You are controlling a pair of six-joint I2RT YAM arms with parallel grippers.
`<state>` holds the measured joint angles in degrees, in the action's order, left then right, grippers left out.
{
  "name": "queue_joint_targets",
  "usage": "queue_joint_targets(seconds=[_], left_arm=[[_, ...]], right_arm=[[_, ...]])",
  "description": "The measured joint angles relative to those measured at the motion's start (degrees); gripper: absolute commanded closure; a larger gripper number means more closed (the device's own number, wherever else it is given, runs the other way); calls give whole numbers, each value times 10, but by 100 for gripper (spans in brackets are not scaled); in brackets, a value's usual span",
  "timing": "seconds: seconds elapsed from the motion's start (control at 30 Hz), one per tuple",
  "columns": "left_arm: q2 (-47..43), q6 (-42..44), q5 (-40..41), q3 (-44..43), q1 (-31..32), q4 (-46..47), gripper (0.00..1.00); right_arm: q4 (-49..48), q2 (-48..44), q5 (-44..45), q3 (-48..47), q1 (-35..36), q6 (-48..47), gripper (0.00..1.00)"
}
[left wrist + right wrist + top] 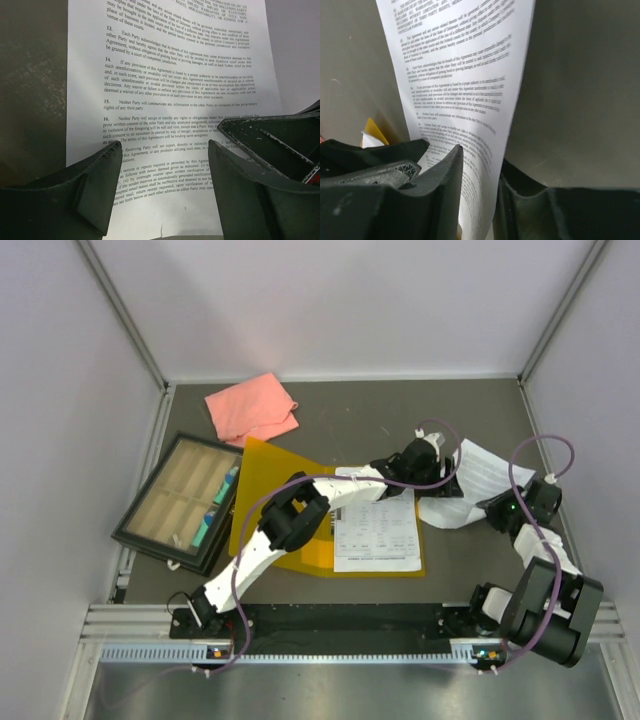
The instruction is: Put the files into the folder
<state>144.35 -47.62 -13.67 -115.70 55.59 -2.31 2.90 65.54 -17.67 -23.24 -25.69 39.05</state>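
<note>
Yellow folder [262, 465], one; white sheets [375, 535], two visible.

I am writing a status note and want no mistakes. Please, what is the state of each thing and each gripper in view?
folder: lying flat, carrying one sheet.
sheet on folder: lying flat, printed side up.
loose sheet: bent upward, its edge pinched.
right gripper: shut on loose sheet.
left gripper: open, above loose sheet, holding nothing.
pink cloth: rumpled, apart from both arms.
</note>
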Motion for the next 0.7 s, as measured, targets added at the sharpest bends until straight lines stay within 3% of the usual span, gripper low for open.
queue_joint_targets(seconds=[0.17, 0.37, 0.57, 0.7], left_arm=[[-9, 18, 0, 0, 2, -28, 25], [-28, 50, -2, -5, 4, -91, 24], [-94, 81, -13, 9, 7, -132, 24], [-246, 117, 25, 97, 12, -150, 23]], right_arm=[[11, -19, 15, 0, 0, -13, 100], [42, -66, 45, -5, 0, -34, 100], [99, -190, 84, -32, 14, -64, 100], [143, -227, 116, -96, 95, -95, 100]])
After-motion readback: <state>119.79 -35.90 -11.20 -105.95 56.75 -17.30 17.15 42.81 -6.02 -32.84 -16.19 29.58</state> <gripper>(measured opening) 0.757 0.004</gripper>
